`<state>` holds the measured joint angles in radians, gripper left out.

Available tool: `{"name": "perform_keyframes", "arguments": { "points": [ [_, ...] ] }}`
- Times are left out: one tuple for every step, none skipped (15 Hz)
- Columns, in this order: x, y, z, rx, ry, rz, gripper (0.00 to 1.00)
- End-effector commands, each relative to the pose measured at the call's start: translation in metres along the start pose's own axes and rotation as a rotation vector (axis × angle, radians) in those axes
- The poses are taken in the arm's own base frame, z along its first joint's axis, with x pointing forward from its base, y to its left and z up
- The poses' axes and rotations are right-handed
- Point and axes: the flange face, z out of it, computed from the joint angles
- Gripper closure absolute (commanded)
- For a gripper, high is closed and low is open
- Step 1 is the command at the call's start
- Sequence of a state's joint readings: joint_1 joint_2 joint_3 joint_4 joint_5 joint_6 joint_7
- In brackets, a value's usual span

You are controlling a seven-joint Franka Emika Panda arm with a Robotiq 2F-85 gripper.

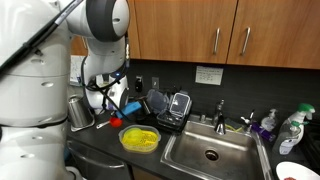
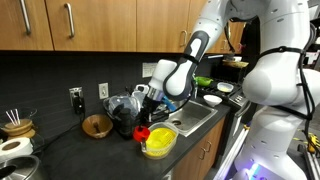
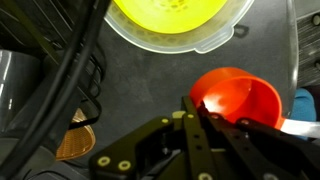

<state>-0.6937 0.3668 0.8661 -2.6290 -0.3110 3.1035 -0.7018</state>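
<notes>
My gripper (image 3: 192, 108) points down over the dark counter, its fingers closed together on the rim of a red-orange cup (image 3: 236, 95). The cup shows low under the gripper in both exterior views (image 1: 114, 122) (image 2: 142, 133). The gripper (image 1: 119, 108) (image 2: 146, 112) is well above the counter. A yellow bowl (image 3: 175, 20) in a clear plastic dish stands right beside the cup, toward the counter's front edge (image 1: 139, 139) (image 2: 158, 142). The cup's lower part is hidden behind the fingers.
A steel sink (image 1: 210, 150) (image 2: 190, 118) lies next to the bowl. A black dish rack (image 1: 170, 105) stands at the back wall. A metal canister (image 1: 80, 112), a wooden bowl (image 2: 97, 125) and bottles (image 1: 268, 125) stand around. Black cables (image 3: 60, 70) hang near the gripper.
</notes>
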Motion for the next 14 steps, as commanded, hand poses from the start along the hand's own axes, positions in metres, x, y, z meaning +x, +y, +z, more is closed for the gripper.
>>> {"name": "perform_keyframes", "arguments": {
  "points": [
    [-0.009,0.004,-0.016,0.009,-0.037,0.000,0.99],
    [-0.011,0.006,-0.018,0.020,-0.050,0.005,0.99],
    [-0.012,0.009,-0.021,0.030,-0.060,0.008,0.99],
    [-0.012,0.012,-0.023,0.042,-0.065,0.011,0.99],
    [-0.012,0.014,-0.024,0.053,-0.064,0.012,0.99],
    [-0.010,0.017,-0.026,0.061,-0.061,0.015,0.99],
    [-0.008,0.021,-0.028,0.070,-0.058,0.018,0.99],
    [-0.004,0.024,-0.029,0.078,-0.046,0.020,0.99],
    [0.000,0.027,-0.031,0.082,-0.039,0.027,0.99],
    [0.003,0.030,-0.032,0.086,-0.028,0.032,0.99],
    [0.008,0.033,-0.033,0.093,-0.016,0.035,0.99],
    [0.013,0.035,-0.032,0.105,-0.009,0.032,0.99],
    [0.017,0.036,-0.032,0.112,-0.004,0.028,0.99],
    [0.020,0.037,-0.031,0.113,-0.001,0.031,0.99]
  ]
}}
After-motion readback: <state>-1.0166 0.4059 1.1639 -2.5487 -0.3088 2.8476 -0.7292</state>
